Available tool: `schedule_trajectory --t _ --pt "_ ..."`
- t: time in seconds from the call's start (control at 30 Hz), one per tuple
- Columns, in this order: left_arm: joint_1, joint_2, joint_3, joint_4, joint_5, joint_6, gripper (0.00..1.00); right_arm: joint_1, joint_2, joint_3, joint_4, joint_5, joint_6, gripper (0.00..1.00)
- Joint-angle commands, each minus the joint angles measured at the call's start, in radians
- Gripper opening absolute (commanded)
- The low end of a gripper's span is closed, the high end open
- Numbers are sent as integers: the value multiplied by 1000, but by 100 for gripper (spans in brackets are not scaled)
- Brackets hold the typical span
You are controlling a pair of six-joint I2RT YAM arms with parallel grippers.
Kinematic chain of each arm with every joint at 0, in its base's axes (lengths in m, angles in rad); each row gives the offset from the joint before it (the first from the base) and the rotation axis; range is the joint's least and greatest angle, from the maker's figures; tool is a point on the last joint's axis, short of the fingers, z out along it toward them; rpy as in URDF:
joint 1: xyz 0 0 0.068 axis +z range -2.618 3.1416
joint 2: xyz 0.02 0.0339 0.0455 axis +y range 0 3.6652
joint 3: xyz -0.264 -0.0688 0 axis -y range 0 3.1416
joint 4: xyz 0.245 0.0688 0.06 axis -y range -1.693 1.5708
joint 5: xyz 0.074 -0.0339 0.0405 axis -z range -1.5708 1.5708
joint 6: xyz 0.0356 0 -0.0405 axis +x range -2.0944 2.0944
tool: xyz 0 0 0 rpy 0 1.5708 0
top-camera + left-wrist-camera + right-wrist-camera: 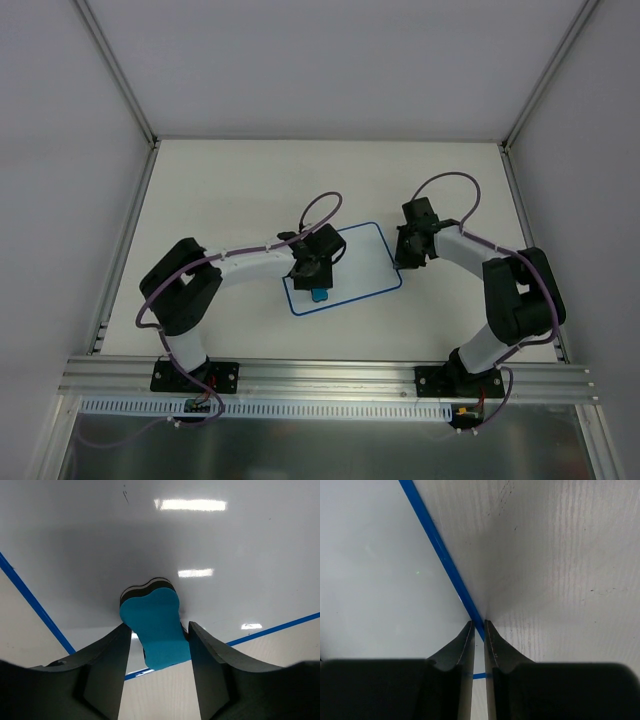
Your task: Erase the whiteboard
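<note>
The whiteboard (365, 255) lies flat at mid table, white with a thin blue border; its surface looks blank apart from a tiny dark mark in the left wrist view (225, 545). My left gripper (315, 280) is over the board's near edge, closing on the blue eraser (319, 295), whose dark felt side faces the board (156, 625). My right gripper (403, 262) is shut at the board's right edge, its tips (477, 622) resting on the blue border, with board (380, 570) to the left.
The pale wood-grain table (220, 190) is enclosed by white walls with metal posts at the back corners. An aluminium rail (330, 375) with both arm bases runs along the near edge. Purple cables loop above each wrist.
</note>
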Motion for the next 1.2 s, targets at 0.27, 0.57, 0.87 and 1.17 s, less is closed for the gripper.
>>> schedule_trajectory --t 0.27,0.57,0.87,1.17 --pt "8 57 85 -72 -103 70 6 29 -8 -29 -42 2 23 11" --pt "154 186 232 -107 -102 287 0 38 -15 -35 -45 11 12 8" --pt "248 339 388 -162 15 423 0 41 -25 -41 -51 11 12 6" --pt "217 367 390 -225 162 473 0 41 -19 -33 -54 45 18 6"
